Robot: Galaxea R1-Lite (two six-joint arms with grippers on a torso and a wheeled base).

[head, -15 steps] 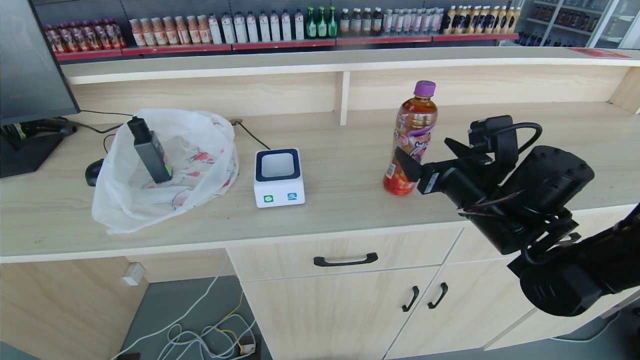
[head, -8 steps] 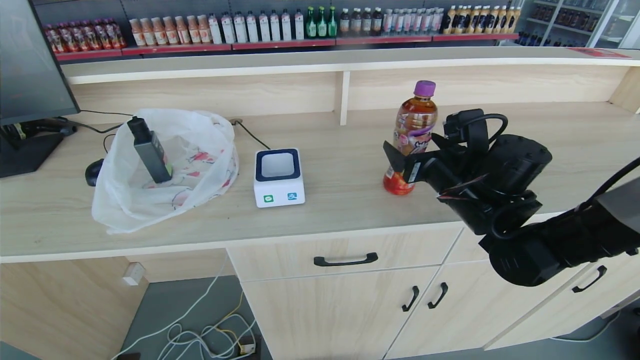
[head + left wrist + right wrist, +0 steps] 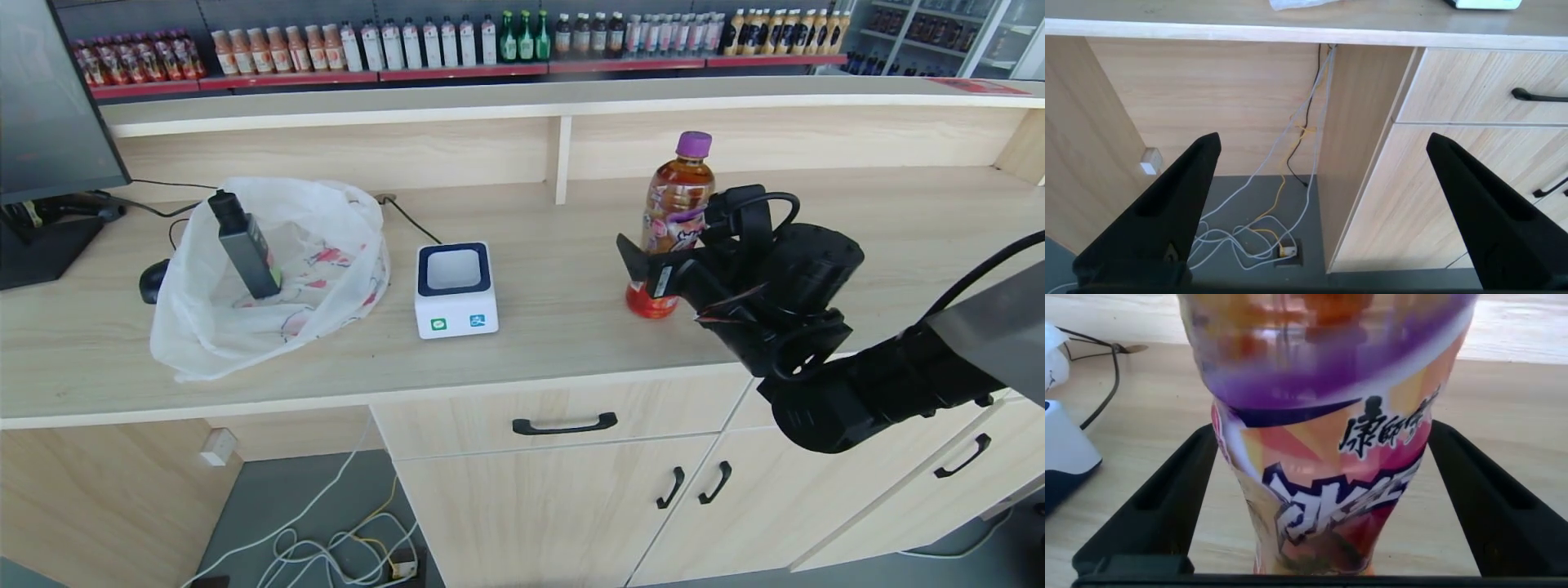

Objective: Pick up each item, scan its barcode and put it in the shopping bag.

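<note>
- Straddling the lower half of the upright, purple-capped bottle (image 3: 679,208) with the right gripper (image 3: 663,253), fingers parted either side, arm stretched low across the counter (image 3: 555,335) edge.
- Standing right of the scanner (image 3: 455,288), well apart from the shopping bag (image 3: 347,269) holding a grey item (image 3: 245,245).
- Hanging just above counter height with the left gripper (image 3: 1319,204), fingers spread wide, facing cabinet fronts.

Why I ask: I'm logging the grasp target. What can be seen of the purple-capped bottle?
The bottle is clear plastic with a purple screw cap, amber drink in its shoulder, a bright wrap label in purple, pink and orange, and a red-orange foot. It stands upright on the wooden counter, right of the white scanner. The right hand is open, one finger on each side of its lower body; whether they touch it cannot be told.
</note>
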